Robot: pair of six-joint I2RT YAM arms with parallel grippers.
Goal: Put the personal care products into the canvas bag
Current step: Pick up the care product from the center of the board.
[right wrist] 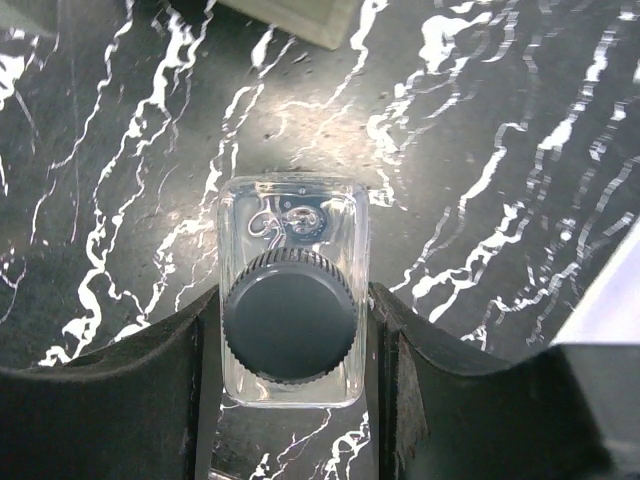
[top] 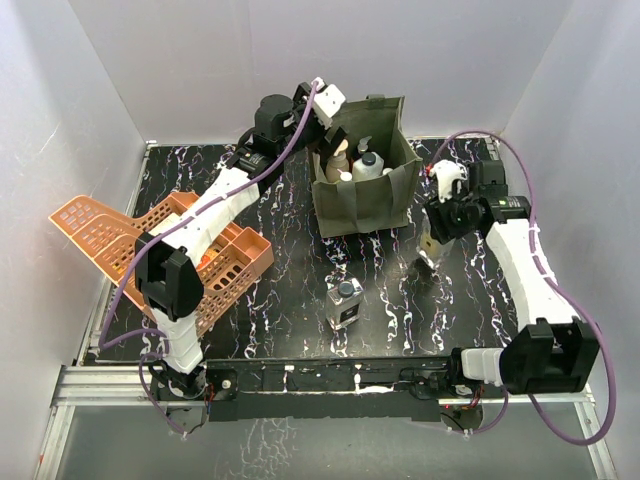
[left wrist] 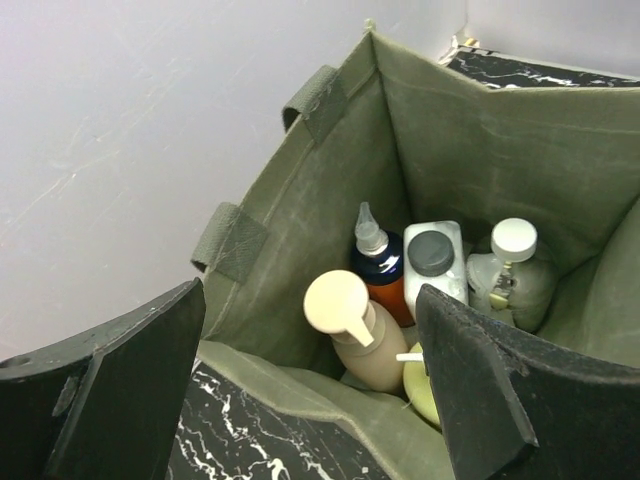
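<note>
Two bottles are outside the canvas bag (top: 365, 205); my right end effector (right wrist: 290, 325) pinches the square clear bottle (right wrist: 290, 225) beside it, while the left end effector (left wrist: 310, 345) gapes wide above the bag.

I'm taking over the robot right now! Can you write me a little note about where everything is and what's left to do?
Left gripper: open, empty, at the canvas bag's left rim.
Right gripper: closed against both sides of a clear square bottle, right of the bag. I cannot tell if it is lifted.
Done: five in the bag: tan pump bottle, orange bottle, white bottle, round bottle, yellow-green one.
Left: bag the gripped bottle, then the other clear bottle on the table.
</note>
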